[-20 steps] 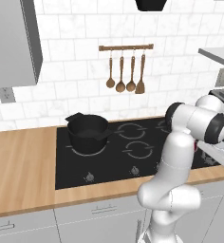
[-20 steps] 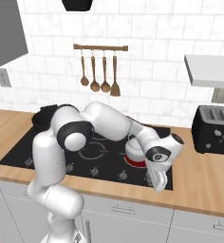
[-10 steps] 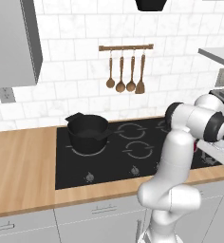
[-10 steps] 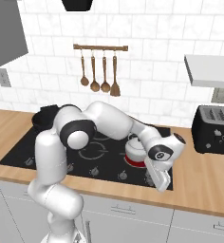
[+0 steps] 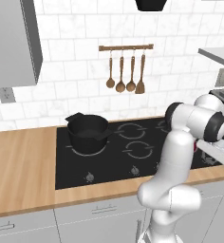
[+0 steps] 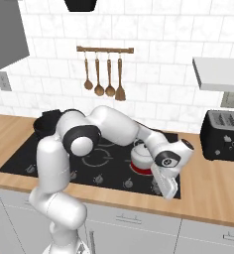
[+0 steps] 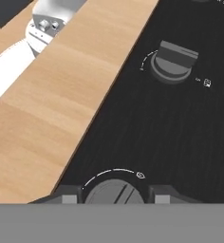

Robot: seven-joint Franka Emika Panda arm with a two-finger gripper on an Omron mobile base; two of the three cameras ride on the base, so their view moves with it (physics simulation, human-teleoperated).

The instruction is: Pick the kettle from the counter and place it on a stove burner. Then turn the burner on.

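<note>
Your gripper (image 7: 113,193) straddles stove knob (image 7: 115,192), jaws partway apart, grip unclear; counter (image 7: 52,99) edge just beside; kettle (image 6: 141,155) on burner (image 6: 145,170).

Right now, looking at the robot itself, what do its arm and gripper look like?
The arm is glossy white, built of rounded, tube-like links with dark grey to black bands and caps at the joints. Its hand is a flat white block with a dark round cap beside the wrist. The gripper ends in two small, dark grey, squared finger tips. No cables or markings are visible.
</note>
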